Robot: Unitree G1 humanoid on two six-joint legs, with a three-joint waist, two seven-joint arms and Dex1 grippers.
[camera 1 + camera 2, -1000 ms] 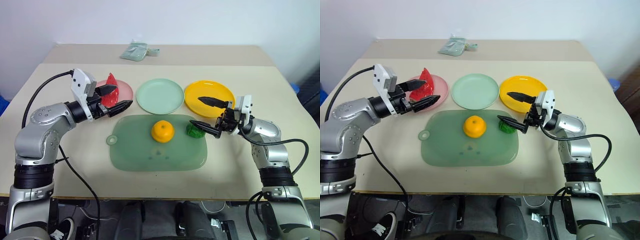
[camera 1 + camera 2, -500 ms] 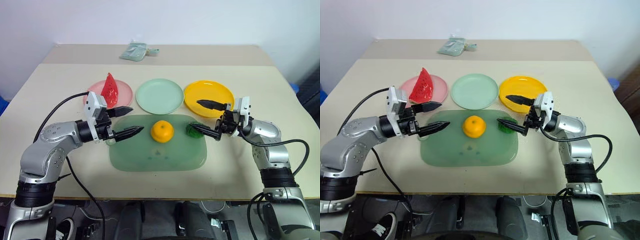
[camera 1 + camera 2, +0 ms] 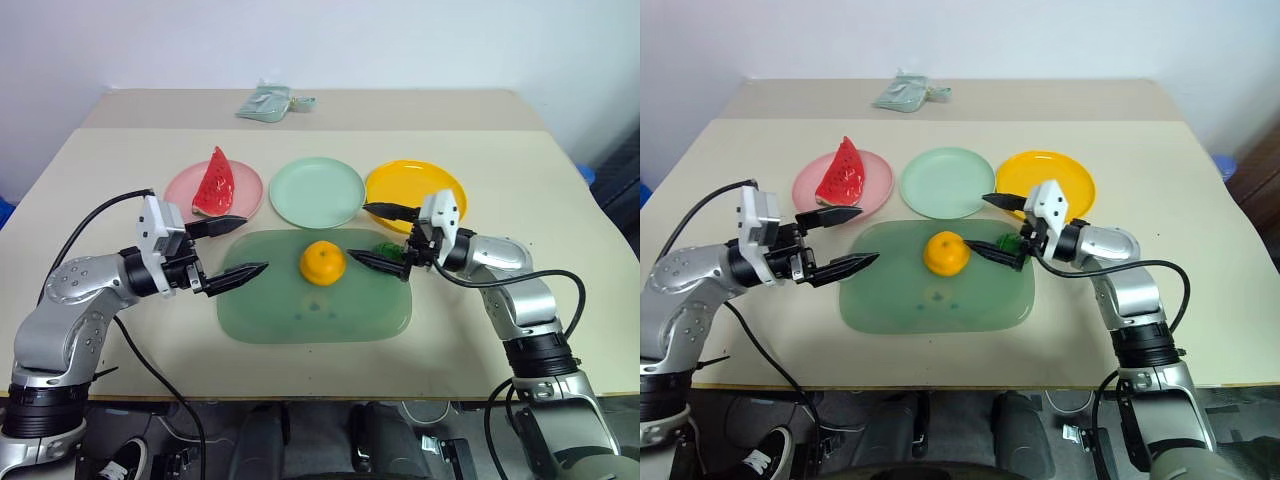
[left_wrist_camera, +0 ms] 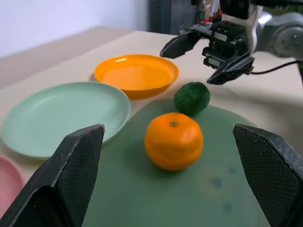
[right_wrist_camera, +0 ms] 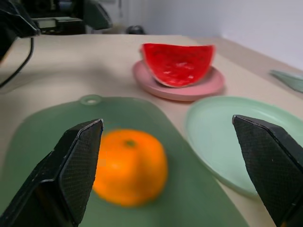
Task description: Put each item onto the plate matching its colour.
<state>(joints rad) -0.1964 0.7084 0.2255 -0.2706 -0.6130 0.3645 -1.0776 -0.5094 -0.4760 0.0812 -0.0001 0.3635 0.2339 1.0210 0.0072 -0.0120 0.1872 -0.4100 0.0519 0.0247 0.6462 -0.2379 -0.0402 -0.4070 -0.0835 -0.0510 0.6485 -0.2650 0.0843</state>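
A red watermelon wedge [image 3: 213, 180] stands on the pink plate [image 3: 180, 196]. To its right lie the mint green plate [image 3: 317, 192] and the yellow-orange plate [image 3: 425, 180], both bare. The orange [image 3: 323, 262] sits in the middle of the translucent green mat [image 3: 300, 312]. A dark-green lump [image 4: 191, 98] rests on the mat's right part, half hidden under my right gripper's lower finger. My right gripper [image 3: 358, 233] is open and points left toward the orange, holding nothing. At the mat's left edge my left gripper [image 3: 253, 244] is open and aimed at the orange.
A folded pale-green cloth [image 3: 265, 102] lies at the table's back edge. A black cable [image 3: 95, 215] loops from my left arm over the table's left side. The table [image 3: 520, 170] has bare surface to the right of the plates.
My left gripper has drawn back and down from the pink plate to the mat's left edge, leaving the watermelon on the plate. My right gripper has moved left past the green lump.
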